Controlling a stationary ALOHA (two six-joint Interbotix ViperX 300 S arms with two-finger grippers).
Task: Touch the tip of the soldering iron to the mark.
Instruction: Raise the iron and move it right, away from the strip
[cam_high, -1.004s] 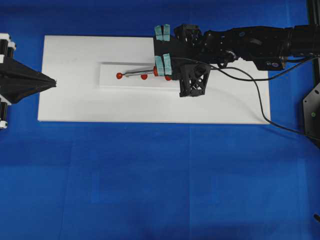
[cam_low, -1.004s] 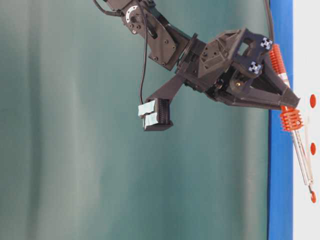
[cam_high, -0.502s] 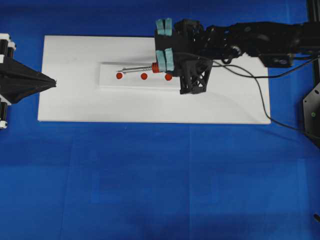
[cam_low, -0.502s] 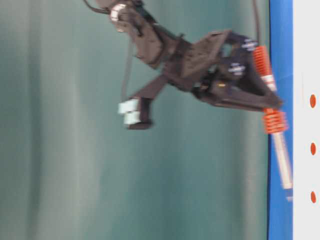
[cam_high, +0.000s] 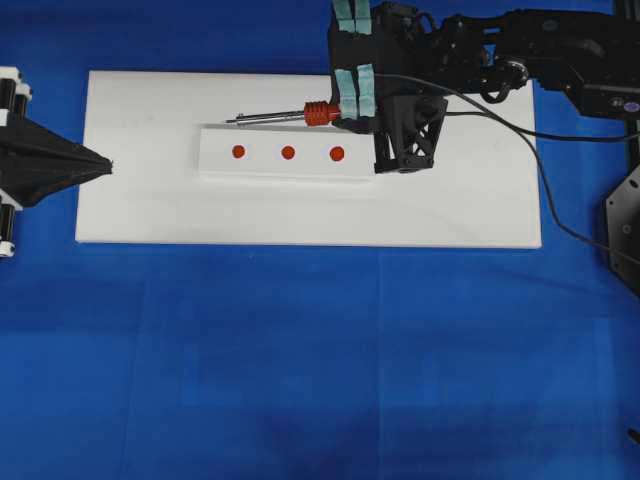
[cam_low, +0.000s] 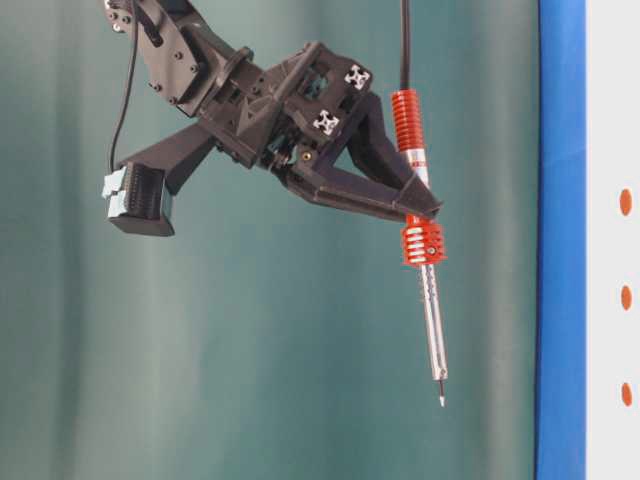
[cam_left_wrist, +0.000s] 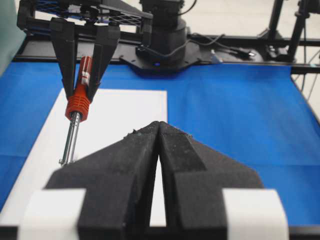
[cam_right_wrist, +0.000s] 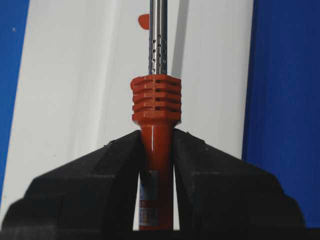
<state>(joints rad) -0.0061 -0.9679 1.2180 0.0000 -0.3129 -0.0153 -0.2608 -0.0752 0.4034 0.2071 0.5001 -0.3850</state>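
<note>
R gripper (cam_right_wrist: 156, 150) pinches the soldering iron (cam_high: 300, 114) by its orange-red handle, jaws tight just behind the ribbed collar (cam_right_wrist: 156, 99). In the overhead view the iron lies level, tip (cam_high: 230, 121) pointing to 9 o'clock, shaft over the white board (cam_high: 140, 200) just past the 12 o'clock edge of the raised white strip (cam_high: 215, 165). Three red marks (cam_high: 288, 152) sit in a row on the strip; the tip is near the leftmost mark (cam_high: 238, 151) but apart from it. Table-level view: iron held well clear of the board, tip (cam_low: 441, 400) in the air. Black cord (cam_high: 540, 180) trails off toward 4 o'clock. L gripper (cam_left_wrist: 158, 131) sits at the board's 9 o'clock edge, fingers pressed together, holding nothing.
</note>
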